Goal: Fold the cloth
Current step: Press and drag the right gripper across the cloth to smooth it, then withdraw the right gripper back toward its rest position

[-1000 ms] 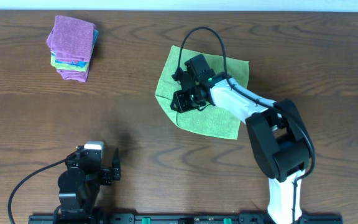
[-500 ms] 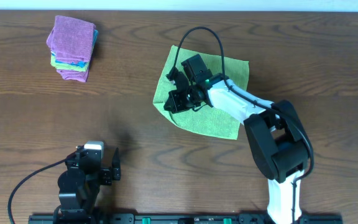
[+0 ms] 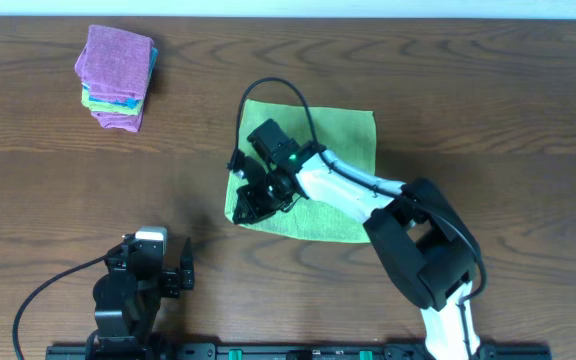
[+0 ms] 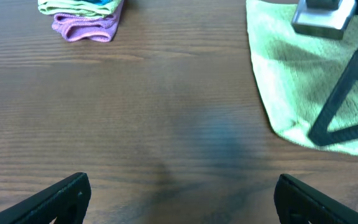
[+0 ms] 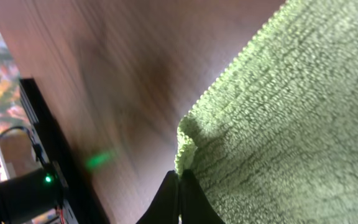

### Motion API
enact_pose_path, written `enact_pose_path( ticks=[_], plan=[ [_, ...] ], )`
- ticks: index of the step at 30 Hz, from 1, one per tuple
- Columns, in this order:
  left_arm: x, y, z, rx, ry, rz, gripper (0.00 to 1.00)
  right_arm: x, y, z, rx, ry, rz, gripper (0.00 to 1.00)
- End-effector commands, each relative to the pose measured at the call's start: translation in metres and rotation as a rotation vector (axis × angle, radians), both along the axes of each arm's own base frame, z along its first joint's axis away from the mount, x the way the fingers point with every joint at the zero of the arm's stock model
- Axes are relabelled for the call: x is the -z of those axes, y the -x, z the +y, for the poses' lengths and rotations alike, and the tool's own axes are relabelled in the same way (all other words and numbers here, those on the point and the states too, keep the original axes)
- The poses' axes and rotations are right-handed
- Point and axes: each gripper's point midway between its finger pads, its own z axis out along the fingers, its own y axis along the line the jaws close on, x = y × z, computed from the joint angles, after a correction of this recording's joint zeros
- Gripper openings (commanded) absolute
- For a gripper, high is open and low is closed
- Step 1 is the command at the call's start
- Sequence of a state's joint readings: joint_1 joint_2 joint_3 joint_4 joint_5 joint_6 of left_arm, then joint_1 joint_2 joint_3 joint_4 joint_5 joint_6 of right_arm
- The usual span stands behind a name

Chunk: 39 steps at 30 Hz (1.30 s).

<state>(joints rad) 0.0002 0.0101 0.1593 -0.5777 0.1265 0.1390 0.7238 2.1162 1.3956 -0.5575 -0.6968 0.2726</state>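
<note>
A light green cloth (image 3: pixel 328 150) lies on the wooden table, near the middle. My right gripper (image 3: pixel 249 203) is at the cloth's near left corner and is shut on its edge; the right wrist view shows the fingers (image 5: pixel 180 180) pinching the green cloth (image 5: pixel 278 118). The cloth also shows at the right of the left wrist view (image 4: pixel 291 81). My left gripper (image 3: pixel 158 268) is open and empty at the front left, well apart from the cloth; its fingertips (image 4: pixel 179 199) sit over bare wood.
A stack of folded cloths (image 3: pixel 116 78), purple on top, sits at the back left and shows in the left wrist view (image 4: pixel 82 15). The right arm (image 3: pixel 368 190) reaches across the green cloth.
My right gripper has dragged the green cloth to the left and toward the front. The cloth now lies flatter and further left. The left arm has not moved.
</note>
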Motion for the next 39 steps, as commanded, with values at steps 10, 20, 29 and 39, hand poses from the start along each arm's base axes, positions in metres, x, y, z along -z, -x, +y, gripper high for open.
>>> enact_pose_path(
  ticks=[10, 20, 29, 39],
  plan=[
    [0.002, 0.000, 0.002, -0.004, -0.011, 0.000, 0.95, -0.021, -0.020, -0.018, 0.031, -0.005, -0.060, 0.68],
    [0.002, 0.000, 0.002, -0.004, -0.011, 0.000, 0.95, -0.139, -0.017, -0.066, 0.042, -0.029, -0.300, 0.68],
    [-0.001, -0.002, 0.006, 0.004, -0.073, -0.017, 0.95, -0.176, 0.036, -0.130, 0.071, 0.152, -0.297, 0.62],
    [-0.006, 0.003, -0.034, 0.110, 0.215, 0.001, 0.95, -0.214, 0.071, -0.209, 0.262, 0.423, -0.500, 0.54]
  ],
)
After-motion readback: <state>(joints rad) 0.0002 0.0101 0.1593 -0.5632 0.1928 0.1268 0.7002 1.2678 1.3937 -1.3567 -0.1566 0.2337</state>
